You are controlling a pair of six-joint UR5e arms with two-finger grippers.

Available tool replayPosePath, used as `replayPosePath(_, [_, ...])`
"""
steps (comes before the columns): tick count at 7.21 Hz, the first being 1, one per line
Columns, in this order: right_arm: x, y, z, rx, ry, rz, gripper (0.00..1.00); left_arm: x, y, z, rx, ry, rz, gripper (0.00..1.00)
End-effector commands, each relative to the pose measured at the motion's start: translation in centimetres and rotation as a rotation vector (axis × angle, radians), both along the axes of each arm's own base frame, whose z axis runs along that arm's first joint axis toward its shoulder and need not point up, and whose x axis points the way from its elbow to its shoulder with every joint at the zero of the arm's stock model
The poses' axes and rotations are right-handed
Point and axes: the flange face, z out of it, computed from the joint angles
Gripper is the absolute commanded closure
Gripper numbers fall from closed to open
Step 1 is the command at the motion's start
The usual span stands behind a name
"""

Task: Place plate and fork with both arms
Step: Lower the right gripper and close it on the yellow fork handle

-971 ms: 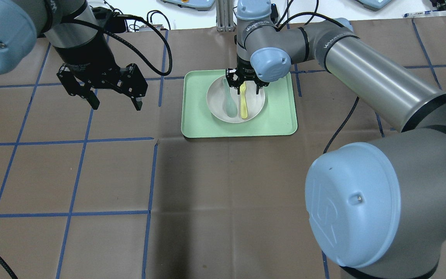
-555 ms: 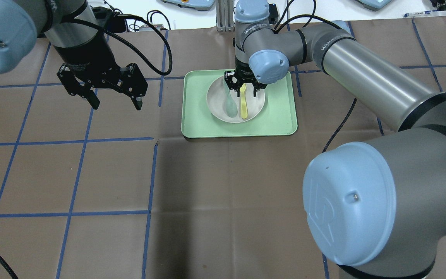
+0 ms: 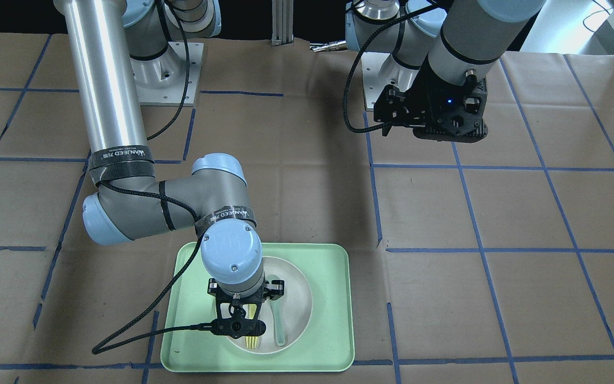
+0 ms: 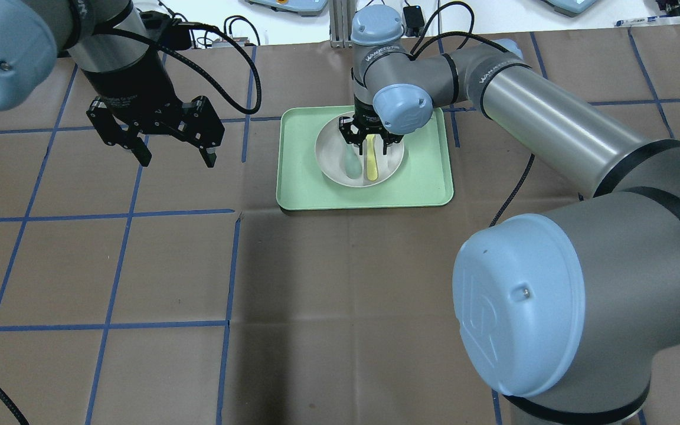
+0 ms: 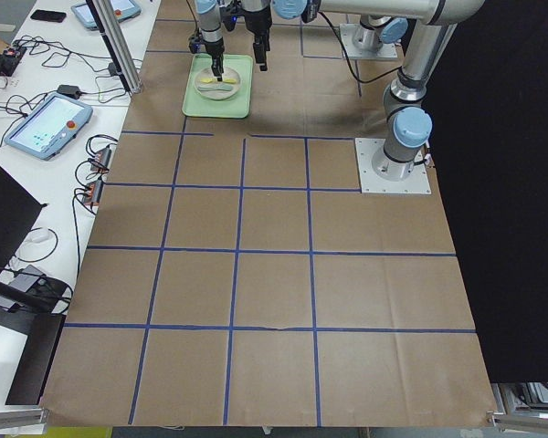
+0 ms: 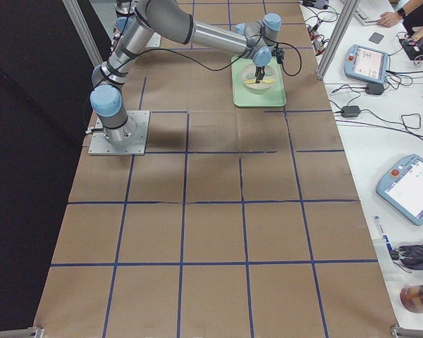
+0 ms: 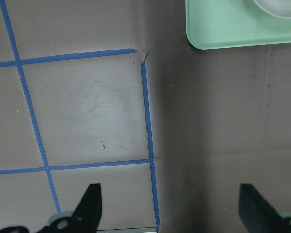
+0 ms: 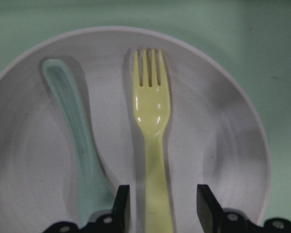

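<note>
Grasping step: right pincer [image 8: 162,204], half open, has the fork [image 8: 152,126] between its jaws and the plate [image 8: 218,145] beneath; next, close. Left pincer [image 4: 177,156] is spread wide.

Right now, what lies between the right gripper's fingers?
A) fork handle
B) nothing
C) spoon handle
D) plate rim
A: the right wrist view shows the fork, its handle running between the open fingers of the right gripper, with gaps on either side; the spoon lies beside it on the plate.

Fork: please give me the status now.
Right gripper open, straddling fork handle. Left gripper open, above table. Fork flat on plate in tray. Spoon close beside fork.
</note>
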Motion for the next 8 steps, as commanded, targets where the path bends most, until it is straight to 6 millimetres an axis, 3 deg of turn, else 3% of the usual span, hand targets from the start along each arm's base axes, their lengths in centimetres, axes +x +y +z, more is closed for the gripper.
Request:
replayPosePath(1, [0.03,-0.36,-1.3,0.001,0.001,-0.004,0.44,0.19,-0.04,0.01,0.0,0.002,0.005,0.0])
replayPosePath(5, [0.02,-0.45,-1.72,-0.003,0.003,-0.003,0.44,0.2,0.34,-0.19,0.005,0.001,0.005,0.0])
replayPosePath(8, [0.02,-0.45,-1.72,-0.003,0.003,-0.003,0.65,0.2,0.29,-0.27,0.006,0.001,0.005,0.0])
